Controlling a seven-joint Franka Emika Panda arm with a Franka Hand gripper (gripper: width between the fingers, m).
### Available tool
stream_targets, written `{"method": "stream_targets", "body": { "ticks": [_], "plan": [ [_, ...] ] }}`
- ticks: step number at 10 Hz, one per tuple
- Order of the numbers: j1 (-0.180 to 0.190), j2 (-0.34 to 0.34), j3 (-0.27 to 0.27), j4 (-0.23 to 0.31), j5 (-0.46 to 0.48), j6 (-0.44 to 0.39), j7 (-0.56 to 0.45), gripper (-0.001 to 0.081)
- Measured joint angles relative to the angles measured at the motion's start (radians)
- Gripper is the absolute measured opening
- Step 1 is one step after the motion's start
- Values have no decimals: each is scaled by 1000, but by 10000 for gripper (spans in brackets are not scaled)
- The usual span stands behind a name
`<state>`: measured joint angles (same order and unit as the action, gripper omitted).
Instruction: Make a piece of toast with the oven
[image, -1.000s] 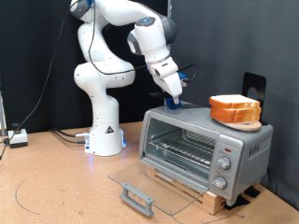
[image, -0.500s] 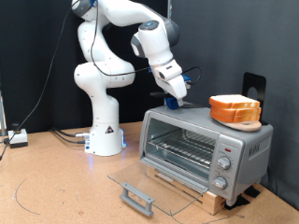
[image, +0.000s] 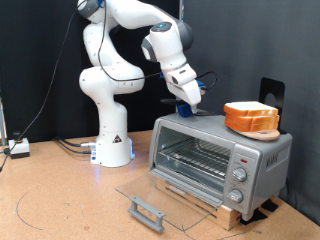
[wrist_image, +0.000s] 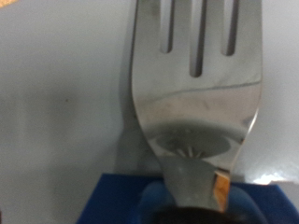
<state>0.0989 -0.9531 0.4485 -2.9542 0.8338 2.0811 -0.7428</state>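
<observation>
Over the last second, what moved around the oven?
The gripper shifted slightly toward the exterior view's right and a touch downward, above the oven's top near its left end. Unchanged: the oven door lies open, and the bread pile sits on top.

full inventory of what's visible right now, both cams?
oven: 1, silver-grey, on a wooden base at the exterior view's right; glass door folded down open, grey bar handle at its front edge, wire rack inside, round knobs on its right panel.
bread pile: 1, orange-brown, on top of the oven at its right end.
fork: 1, silver metal, fills the wrist view over a grey surface; blue part at its handle end.
black stand: 1, behind the oven.
small box with cables: 1, table top at the exterior view's left.
piece of toast: not seen as a separate slice.
robot arm: 1, white.
gripper: 1, just above the oven's top, left end.
</observation>
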Motion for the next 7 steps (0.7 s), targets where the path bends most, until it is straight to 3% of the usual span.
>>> {"method": "stream_targets", "body": {
  "ticks": [7],
  "plan": [
    [-26, -6, 14, 2, -38, -37, 28, 807]
  ]
}}
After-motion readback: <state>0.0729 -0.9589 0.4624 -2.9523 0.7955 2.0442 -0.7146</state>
